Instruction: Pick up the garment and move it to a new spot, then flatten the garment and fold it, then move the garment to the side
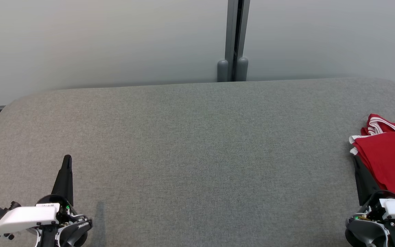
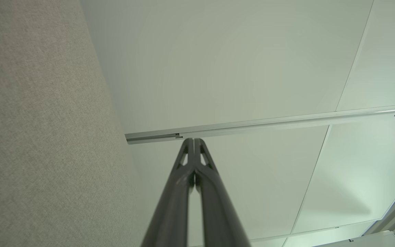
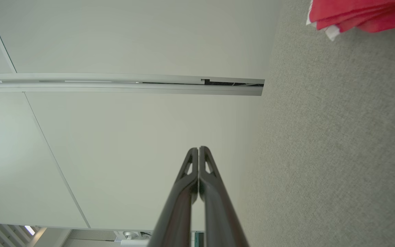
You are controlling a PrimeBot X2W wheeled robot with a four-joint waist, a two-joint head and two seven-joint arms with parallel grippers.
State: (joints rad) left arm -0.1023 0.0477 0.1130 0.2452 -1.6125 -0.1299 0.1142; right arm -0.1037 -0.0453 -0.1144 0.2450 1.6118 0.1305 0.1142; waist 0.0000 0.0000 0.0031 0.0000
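Head view: garment (image 1: 389, 161), grey surface (image 1: 197, 144), wall post (image 1: 233, 51)

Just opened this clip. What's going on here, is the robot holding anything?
Nothing is being handled at this moment. The red garment lies in a layered, seemingly folded stack at the far right of the grey table, cut off by the picture's edge. The left gripper is over the table's near left, fingers together, holding nothing. The right gripper is shut and empty too, close beside the garment; the right wrist view shows the cloth apart from its fingers.
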